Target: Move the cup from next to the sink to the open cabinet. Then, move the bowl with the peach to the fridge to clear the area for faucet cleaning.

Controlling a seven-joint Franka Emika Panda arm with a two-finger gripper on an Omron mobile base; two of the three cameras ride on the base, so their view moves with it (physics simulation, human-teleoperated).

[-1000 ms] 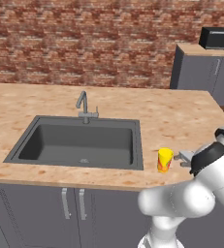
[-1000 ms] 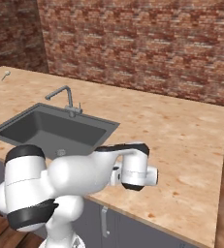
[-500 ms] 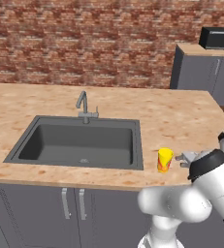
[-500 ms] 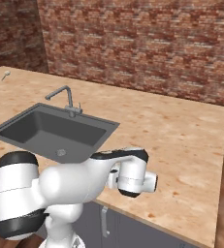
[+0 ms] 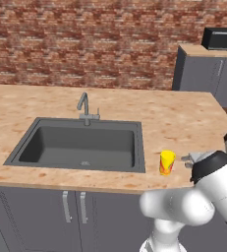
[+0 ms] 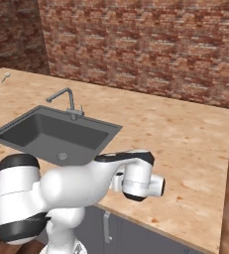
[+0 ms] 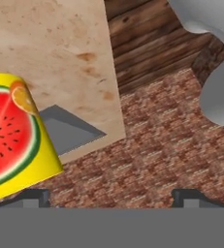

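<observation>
The cup (image 5: 167,162), a small yellow tumbler, stands upright on the counter just right of the sink (image 5: 80,145), near the front edge. My gripper (image 5: 187,159) is level with it, close on its right, open and holding nothing. In the hand view the cup (image 7: 11,138) shows a watermelon picture and sits at the left, by the left fingertip (image 7: 33,197), not centred between the jaws. The faucet (image 5: 86,109) stands behind the basin. My arm hides the cup in the right base view. The bowl, the peach, the fridge and the open cabinet are out of view.
A black microwave (image 5: 222,38) sits on a dark grey cabinet (image 5: 206,74) at the back right. A brick wall (image 5: 85,44) runs behind the counter. A small utensil (image 6: 5,77) lies far left on the counter. The counter's right end (image 6: 225,163) drops to wood floor.
The arm has settled a little lower, and the hand has stayed beside the cup with its jaws open. The cup has not moved.
</observation>
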